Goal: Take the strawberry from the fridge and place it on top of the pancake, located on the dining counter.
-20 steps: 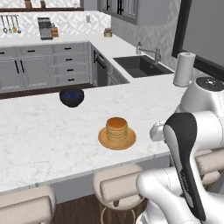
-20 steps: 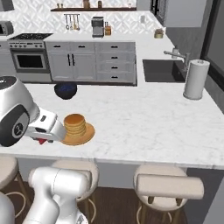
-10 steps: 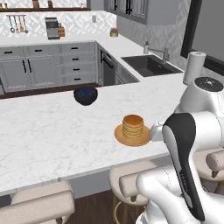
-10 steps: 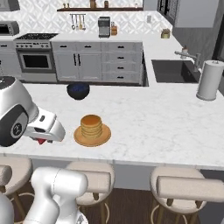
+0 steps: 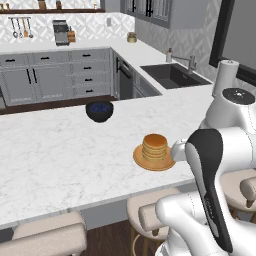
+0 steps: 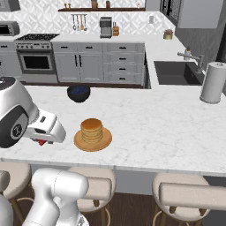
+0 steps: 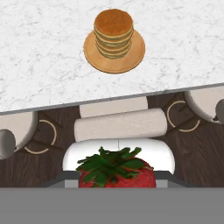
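White marble-veined stone makes up the long dining counter, the biggest thing in front of me, with beige upholstered stools tucked along its near edge. In the left base view my white arm rises at about four o'clock, and a dark blue-black bowl sits on the far side of the counter at roughly eleven o'clock from the stack. That stack is the golden-brown round pancake pile on its flat orange-tan plate, resting close to the counter's near edge. In the right base view my gripper hangs at nine o'clock from the plate, near it but apart. Through the hand view the pancake lies at twelve o'clock, over the counter edge and a stool. At six o'clock there, the small red strawberry with its green leafy cap is clamped between my fingers.
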You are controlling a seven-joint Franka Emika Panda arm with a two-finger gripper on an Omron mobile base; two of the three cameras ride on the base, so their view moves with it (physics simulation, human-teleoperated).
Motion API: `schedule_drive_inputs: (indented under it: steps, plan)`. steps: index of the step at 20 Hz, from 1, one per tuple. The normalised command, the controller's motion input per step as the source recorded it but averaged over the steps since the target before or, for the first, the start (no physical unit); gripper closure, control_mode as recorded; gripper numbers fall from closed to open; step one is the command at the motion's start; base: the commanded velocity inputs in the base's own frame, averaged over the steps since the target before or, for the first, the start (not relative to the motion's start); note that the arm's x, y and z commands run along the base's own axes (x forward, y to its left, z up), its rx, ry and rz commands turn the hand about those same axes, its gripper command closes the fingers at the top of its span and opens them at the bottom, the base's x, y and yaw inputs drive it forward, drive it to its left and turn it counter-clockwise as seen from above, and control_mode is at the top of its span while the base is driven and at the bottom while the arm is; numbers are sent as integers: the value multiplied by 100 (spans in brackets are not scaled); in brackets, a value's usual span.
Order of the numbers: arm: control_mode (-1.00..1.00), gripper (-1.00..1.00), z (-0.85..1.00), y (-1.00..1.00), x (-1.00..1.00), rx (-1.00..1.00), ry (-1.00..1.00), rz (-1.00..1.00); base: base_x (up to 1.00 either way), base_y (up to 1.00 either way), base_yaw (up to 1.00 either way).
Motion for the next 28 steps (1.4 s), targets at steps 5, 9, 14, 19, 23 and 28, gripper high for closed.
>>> schedule_drive_inputs:
  steps: [5,9,14,19,23,28]
  plan:
    - [-100,100,0,0,11,0,0,0,34,0,1]
    - [-100,100,0,-1,92,0,2,4,0,0,0]
    - [-100,100,0,-16,100,1,11,2,0,0,0]
    - [-100,100,-13,-26,100,2,35,0,0,0,0]
    - [-100,100,-27,-3,100,3,20,0,0,0,0]
    - [-100,100,-53,0,100,0,-2,0,0,0,0]
